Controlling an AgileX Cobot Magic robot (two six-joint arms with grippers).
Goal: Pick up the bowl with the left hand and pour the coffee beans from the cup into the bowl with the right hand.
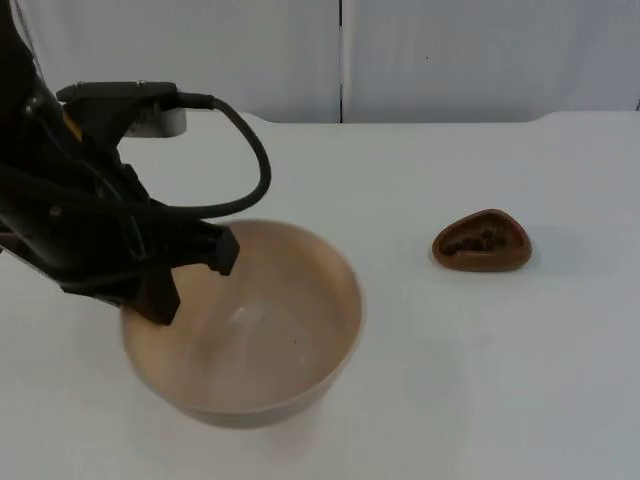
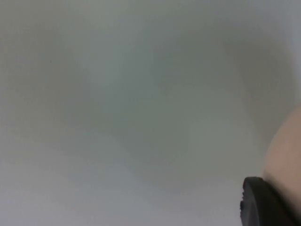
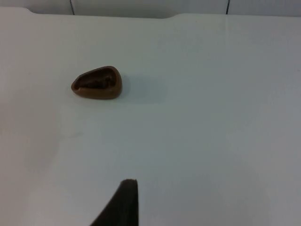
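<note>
Beige bowl (image 1: 250, 330) sits at six o'clock on the white table (image 1: 480, 380); left gripper (image 1: 190, 275) clamps its nine-o'clock rim; brown cup (image 1: 482, 241) of coffee beans (image 1: 474, 241) lies at three o'clock; right gripper's jaw state: cannot tell.

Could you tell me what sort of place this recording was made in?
Probably a lab test bench rather than a kitchen: a plain white table ending at a grey partition wall, with just a beige bowl at the left gripper and a small brown cup of coffee beans.
</note>
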